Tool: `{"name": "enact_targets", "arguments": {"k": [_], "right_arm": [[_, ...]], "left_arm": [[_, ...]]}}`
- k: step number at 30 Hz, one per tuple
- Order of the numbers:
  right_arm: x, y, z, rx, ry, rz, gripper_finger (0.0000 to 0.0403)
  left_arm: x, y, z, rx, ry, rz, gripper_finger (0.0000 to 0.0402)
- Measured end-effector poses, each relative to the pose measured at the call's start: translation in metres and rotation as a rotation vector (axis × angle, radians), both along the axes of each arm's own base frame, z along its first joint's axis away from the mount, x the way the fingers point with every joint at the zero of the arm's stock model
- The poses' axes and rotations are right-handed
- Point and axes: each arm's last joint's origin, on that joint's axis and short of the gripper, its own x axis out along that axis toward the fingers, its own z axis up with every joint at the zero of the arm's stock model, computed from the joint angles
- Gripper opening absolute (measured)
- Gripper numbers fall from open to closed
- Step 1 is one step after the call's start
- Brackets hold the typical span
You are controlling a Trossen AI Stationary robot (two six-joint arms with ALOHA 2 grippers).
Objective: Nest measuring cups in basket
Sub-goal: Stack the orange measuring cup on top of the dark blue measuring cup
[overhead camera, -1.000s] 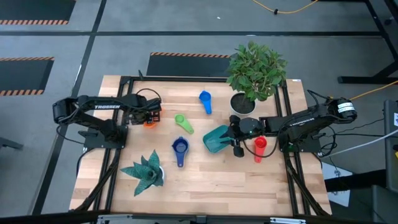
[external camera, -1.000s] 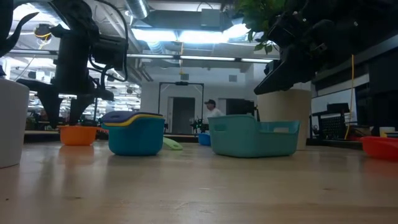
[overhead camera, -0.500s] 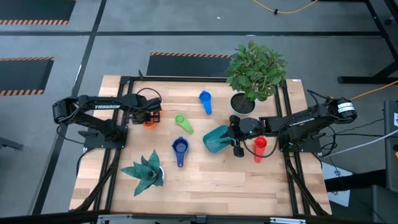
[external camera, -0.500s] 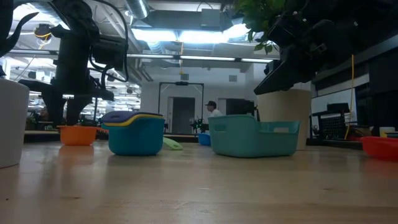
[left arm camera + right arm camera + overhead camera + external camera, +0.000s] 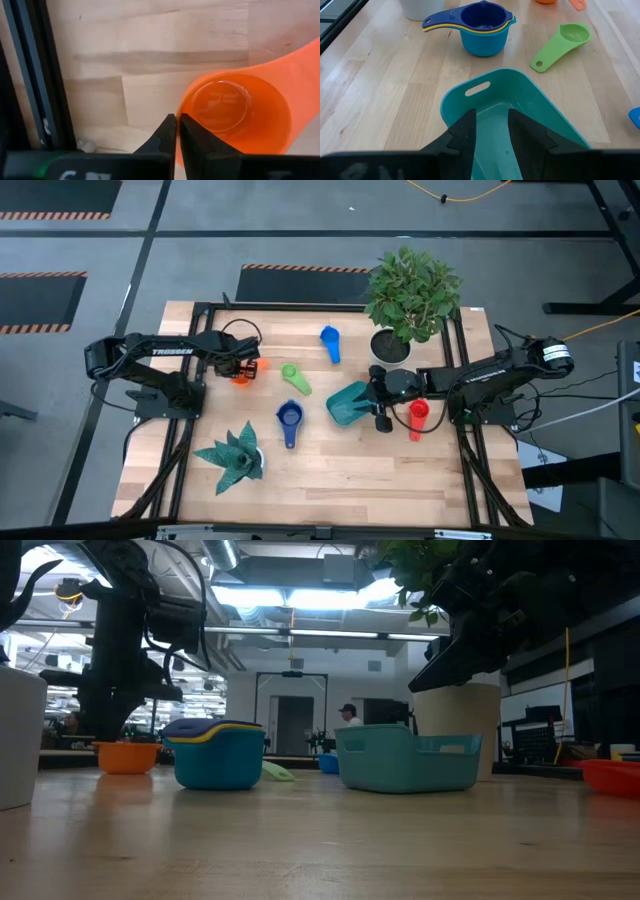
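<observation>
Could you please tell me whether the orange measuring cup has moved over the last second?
Yes, slightly. In the high view the orange measuring cup, pinched in the left gripper, has crept right, away from the table's left rail and towards the green measuring cup.

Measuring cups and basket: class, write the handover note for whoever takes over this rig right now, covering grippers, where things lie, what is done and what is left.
Left gripper: shut on the orange cup's rim, at the table's left.
Right gripper: open, over the teal basket, both fingers above its rim.
Stack at mid-table: dark blue in yellow in a blue cup.
Loose on the table: green cup, blue cup, red cup.
Done: three cups nested, outside the basket.
Left: the basket holds no cups yet; nest all inside it.
</observation>
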Motion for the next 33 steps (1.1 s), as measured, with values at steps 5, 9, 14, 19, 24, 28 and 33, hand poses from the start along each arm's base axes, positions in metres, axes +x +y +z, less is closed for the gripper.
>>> {"name": "enact_targets", "arguments": {"k": [5,9,14,19,24,28,33], "right_arm": [[0.0,0.0,0.0,0.0,0.0,0.0,0.0118],[0.0,0.0,0.0,0.0,0.0,0.0,0.0118],[0.0,0.0,0.0,0.001,0.0,-0.001,0.0118],[0.0,0.0,0.0,0.002,0.0,-0.002,0.0118],[0.0,0.0,0.0,0.0,0.0,0.0,0.0118],[0.0,0.0,0.0,0.0,0.0,-0.001,0.0118],[0.0,0.0,0.0,0.0,-0.001,-0.002,0.0118]], "left_arm": [[0.003,0.002,0.004,0.053,-0.016,-0.189,0.0003],[0.011,0.005,0.017,0.103,-0.067,-0.378,0.0002],[0.028,0.014,0.053,0.207,-0.104,-0.621,0.0002],[0.042,0.02,0.095,0.328,-0.159,-0.759,0.0001],[0.052,0.021,0.132,0.403,-0.243,-0.965,0.0001],[0.063,0.017,0.15,0.464,-0.391,-1.142,0.0],[0.075,0.009,0.159,0.537,-0.546,-1.327,0.0]]}}
